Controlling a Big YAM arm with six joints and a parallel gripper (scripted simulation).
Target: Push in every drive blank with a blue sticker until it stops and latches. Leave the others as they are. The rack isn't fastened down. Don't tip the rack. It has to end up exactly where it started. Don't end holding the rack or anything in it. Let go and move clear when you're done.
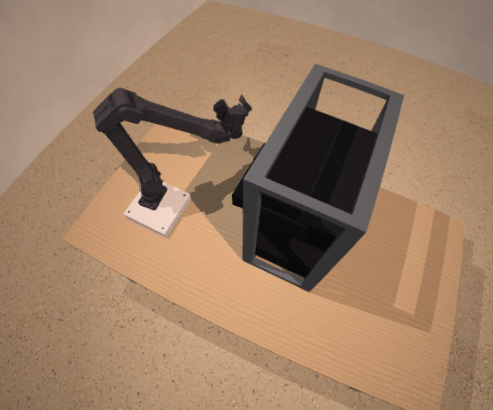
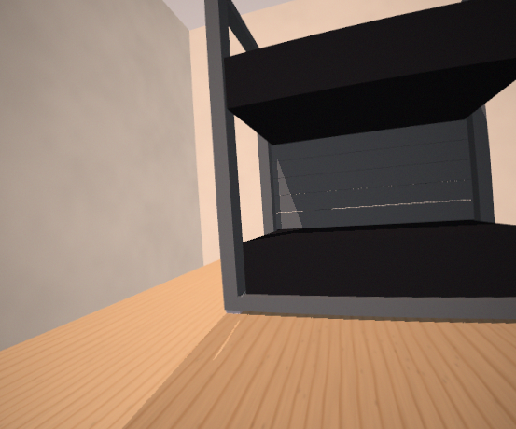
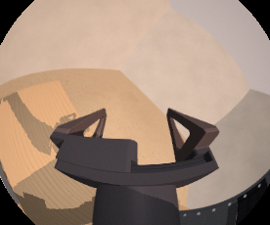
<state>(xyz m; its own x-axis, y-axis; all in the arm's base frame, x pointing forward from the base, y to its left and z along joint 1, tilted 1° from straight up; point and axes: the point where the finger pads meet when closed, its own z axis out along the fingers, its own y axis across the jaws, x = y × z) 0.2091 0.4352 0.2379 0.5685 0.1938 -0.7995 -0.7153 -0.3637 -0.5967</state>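
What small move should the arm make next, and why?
Probably swing the claw toward the rack's arm-facing side. The claw hangs open and empty, short of the rack, and no blue sticker shows in any view, so the blanks need sighting first.

No blue sticker could be made out in any view. In the top view the rack's (image 1: 250, 209) front face, toward nine o'clock, was seen almost edge-on, so the drive blanks' fronts were hidden; only a dark slab (image 1: 238, 196) poked out at its lower front, its face too dark to read. The interior below the top frame was black, without legible detail. In the exterior view the rack (image 2: 226, 186) was cut off at twelve and three o'clock, and the arm was out of frame. In the wrist view the rack showed only as a dark sliver (image 3: 246, 202) at five o'clock, clipped by the round edge.
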